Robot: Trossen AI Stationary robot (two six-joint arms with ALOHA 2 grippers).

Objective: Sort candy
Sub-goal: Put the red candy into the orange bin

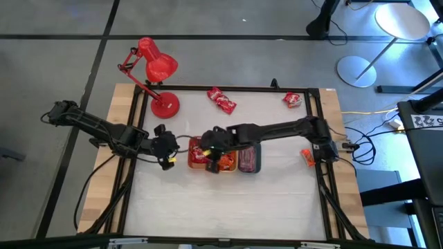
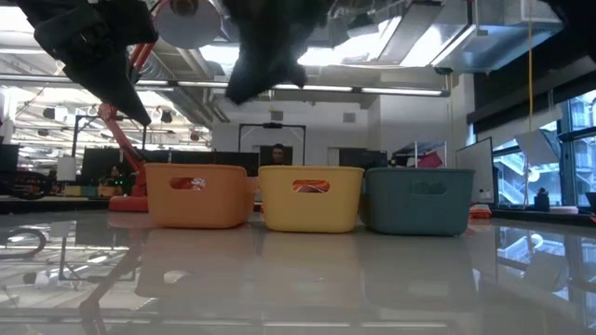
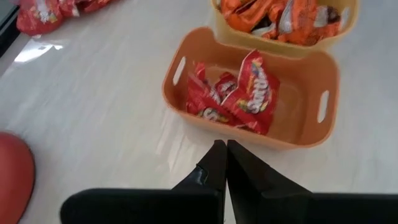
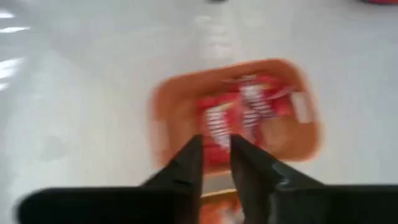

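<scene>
Near the far left corner of the counter (image 1: 138, 207) stands a red desk lamp (image 1: 156, 69). The left gripper (image 1: 166, 153) waits just left of the orange tray (image 3: 249, 99), with its fingers (image 3: 214, 168) pressed together and holding nothing. This tray holds several red candy packets (image 3: 239, 93); the yellow tray (image 3: 283, 25) beside it holds orange ones, and the teal-blue tray (image 1: 249, 159) stands to the right of both, at about the middle of the counter.

The right gripper (image 4: 214, 155) hangs over the orange tray. Its fingers (image 4: 186, 168) are a little spread, and nothing can be seen between them.

Loose candy lies along the far edge: a red pair (image 1: 221, 100) near the middle, and one packet (image 1: 292, 100) toward the far right corner. An orange packet (image 1: 306, 158) lies at the right edge, near the right arm's base.

The red pair lies beyond the trays, its long axis slanting across the counter. I judge that both grippers are about equally near to it, but the right one is already at work.
</scene>
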